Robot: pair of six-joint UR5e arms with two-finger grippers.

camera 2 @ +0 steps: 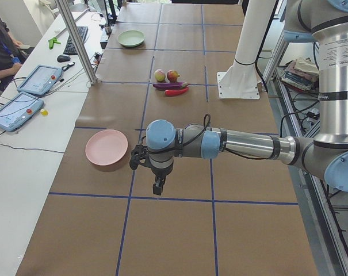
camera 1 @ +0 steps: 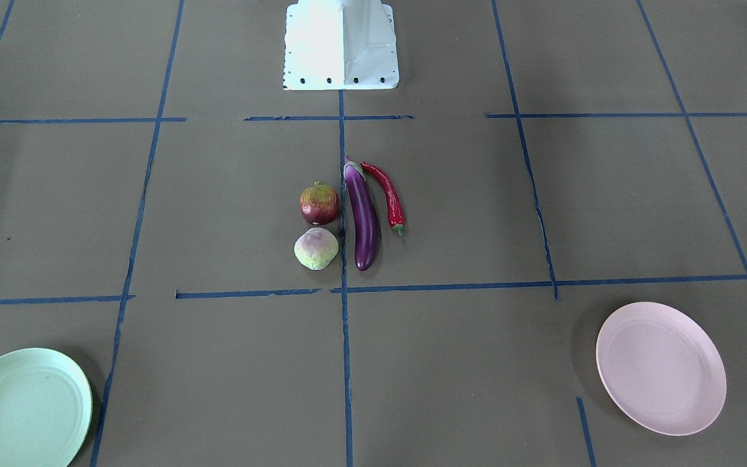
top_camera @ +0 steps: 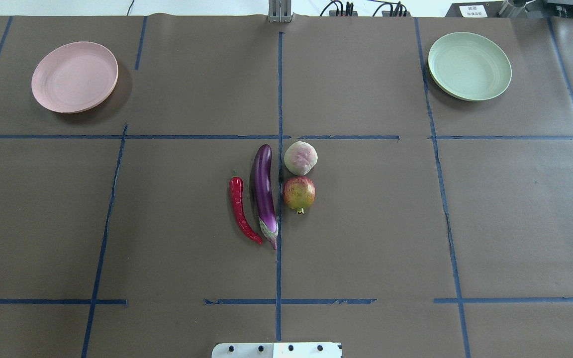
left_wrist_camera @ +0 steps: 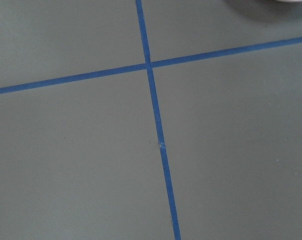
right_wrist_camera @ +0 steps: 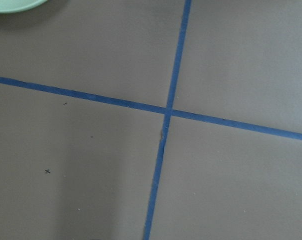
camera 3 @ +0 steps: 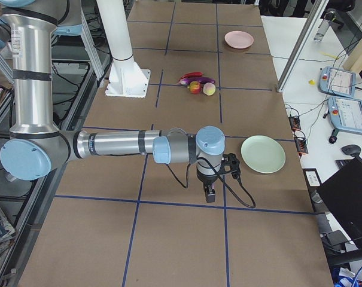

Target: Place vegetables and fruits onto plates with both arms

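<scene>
At the table's middle lie a purple eggplant (top_camera: 262, 191), a red chili pepper (top_camera: 239, 206) on its left, and on its right a dark red pomegranate-like fruit (top_camera: 299, 193) and a pale green fruit (top_camera: 300, 157). The pink plate (top_camera: 74, 76) sits far left, the mint green plate (top_camera: 469, 65) far right, both bare. My left gripper (camera 2: 157, 187) hangs over the table beside the pink plate (camera 2: 106, 147). My right gripper (camera 3: 210, 194) hangs near the green plate (camera 3: 262, 154). Neither holds anything that I can see; I cannot tell if they are open or shut.
Blue tape lines (top_camera: 279, 149) grid the brown table cover. The white robot base (camera 1: 341, 45) stands at the near middle edge. A side bench with tablets (camera 2: 15, 111), a keyboard and a seated person (camera 2: 1, 49) runs along the far side, behind a metal post (camera 2: 76, 40).
</scene>
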